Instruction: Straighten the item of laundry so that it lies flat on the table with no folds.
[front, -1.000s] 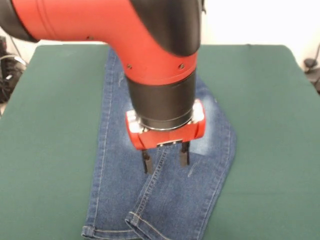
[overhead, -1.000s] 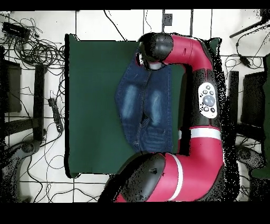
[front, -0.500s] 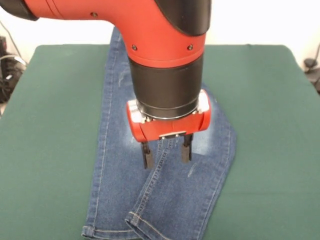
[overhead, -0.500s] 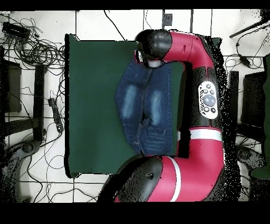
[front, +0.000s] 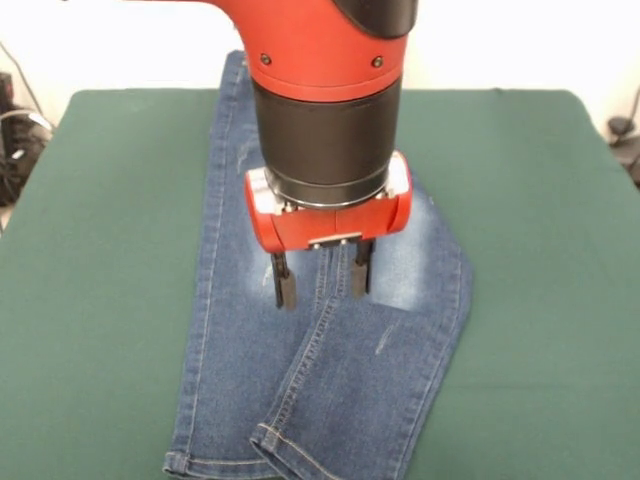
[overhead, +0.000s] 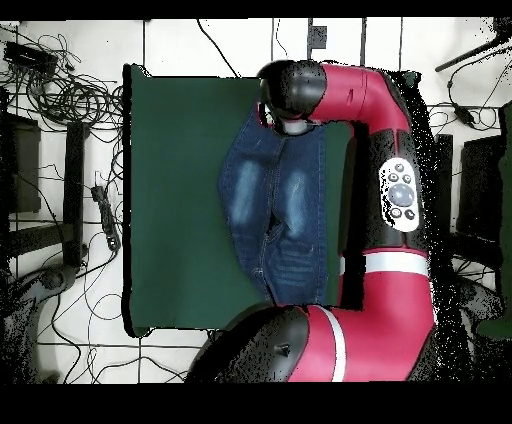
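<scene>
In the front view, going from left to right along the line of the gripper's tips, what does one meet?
Bare green table → left leg of the jeans → gripper with its fingers apart → faded patch on the right leg → bare table again.

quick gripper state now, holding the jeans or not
Gripper: open, holding nothing, fingers apart above the jeans.

No readable text, labels, brands, numbers or signs in either view.
</scene>
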